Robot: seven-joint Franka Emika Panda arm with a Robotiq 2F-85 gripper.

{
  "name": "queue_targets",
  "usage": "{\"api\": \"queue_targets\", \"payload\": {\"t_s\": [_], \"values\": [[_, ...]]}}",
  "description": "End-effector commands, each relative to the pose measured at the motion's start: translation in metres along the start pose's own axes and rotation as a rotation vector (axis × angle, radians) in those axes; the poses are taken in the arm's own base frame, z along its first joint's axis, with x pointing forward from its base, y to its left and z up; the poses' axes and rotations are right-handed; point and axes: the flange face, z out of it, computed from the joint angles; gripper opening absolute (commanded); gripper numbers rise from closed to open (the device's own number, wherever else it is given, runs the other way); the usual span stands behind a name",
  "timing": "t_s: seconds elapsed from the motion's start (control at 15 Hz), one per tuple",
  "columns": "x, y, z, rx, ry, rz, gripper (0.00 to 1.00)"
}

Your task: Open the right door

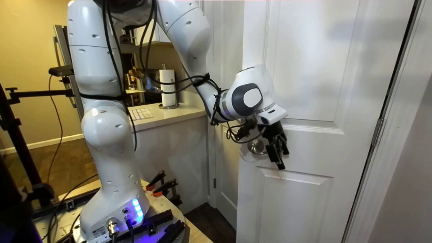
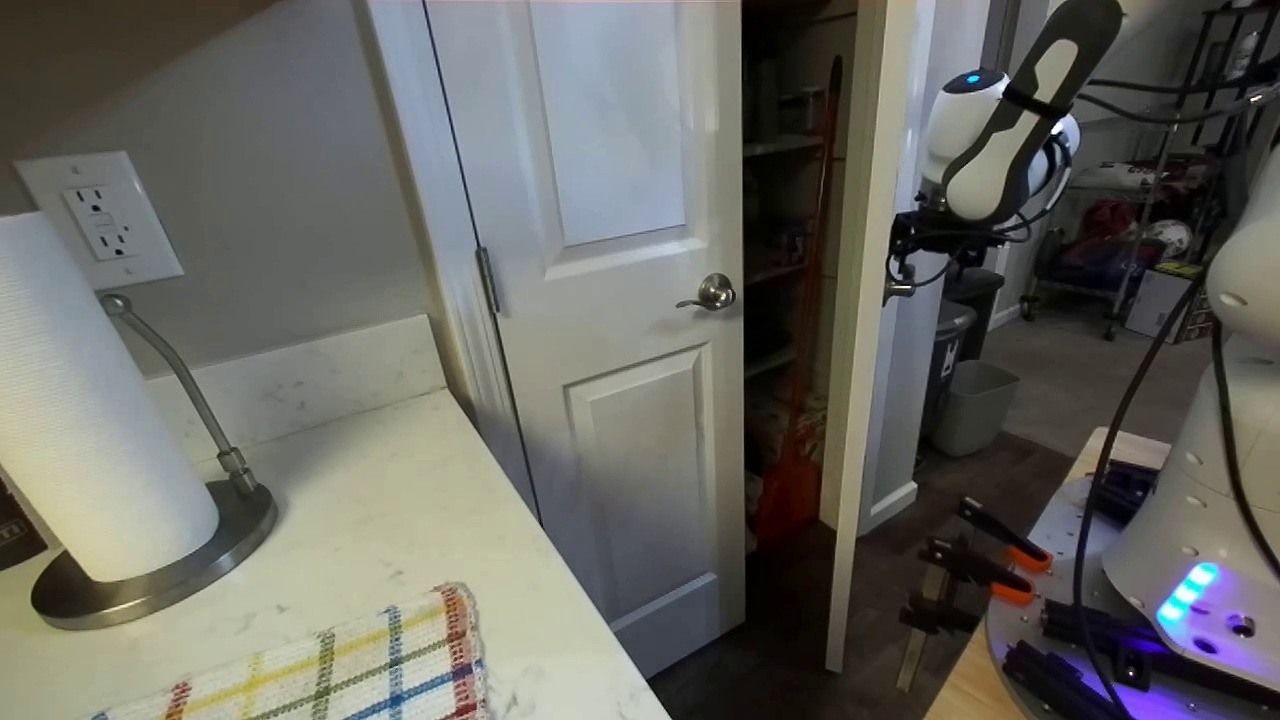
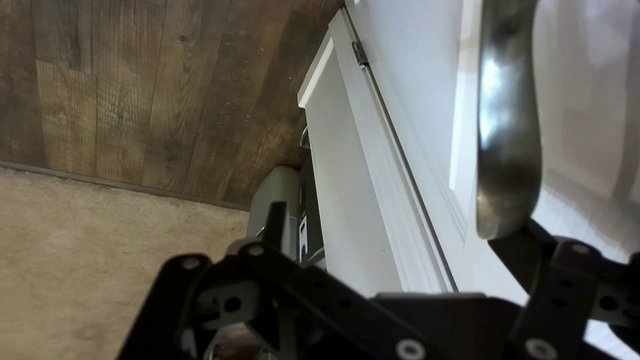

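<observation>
The right door [image 1: 310,148] is a tall white panelled leaf standing ajar, with its hinge [image 1: 377,131] on the right edge. An exterior view shows the leaf nearly edge-on [image 2: 855,350], swung out from the dark closet. Its silvery lever handle [image 1: 257,147] is at the left edge; the lever [image 3: 507,125] looms large in the wrist view. My gripper [image 1: 284,160] points down beside the lever. In the wrist view the gripper [image 3: 395,225] has its fingers wide apart. One finger is partly hidden behind the lever's tip; I cannot tell whether they touch.
The matching white leaf [image 2: 620,300], with its handle [image 2: 715,292] at its right edge, stands left of the gap. A closet with shelves and an orange long-handled tool [image 2: 800,400] shows between the leaves. A counter [image 2: 400,500] and clamps [image 2: 975,565] are nearby.
</observation>
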Motion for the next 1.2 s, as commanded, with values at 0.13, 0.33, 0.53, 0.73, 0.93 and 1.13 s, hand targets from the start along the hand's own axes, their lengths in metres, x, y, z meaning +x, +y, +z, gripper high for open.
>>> {"api": "queue_targets", "payload": {"t_s": [0.13, 0.33, 0.53, 0.73, 0.93, 1.13], "values": [[0.042, 0.05, -0.014, -0.068, 0.07, 0.031, 1.0], [0.069, 0.079, -0.021, -0.112, 0.12, 0.063, 1.0], [0.079, 0.089, -0.032, -0.13, 0.149, 0.082, 1.0], [0.077, 0.083, -0.038, -0.135, 0.154, 0.095, 1.0], [0.076, 0.077, -0.041, -0.142, 0.159, 0.11, 1.0], [0.079, 0.074, -0.046, -0.16, 0.181, 0.12, 1.0]]}}
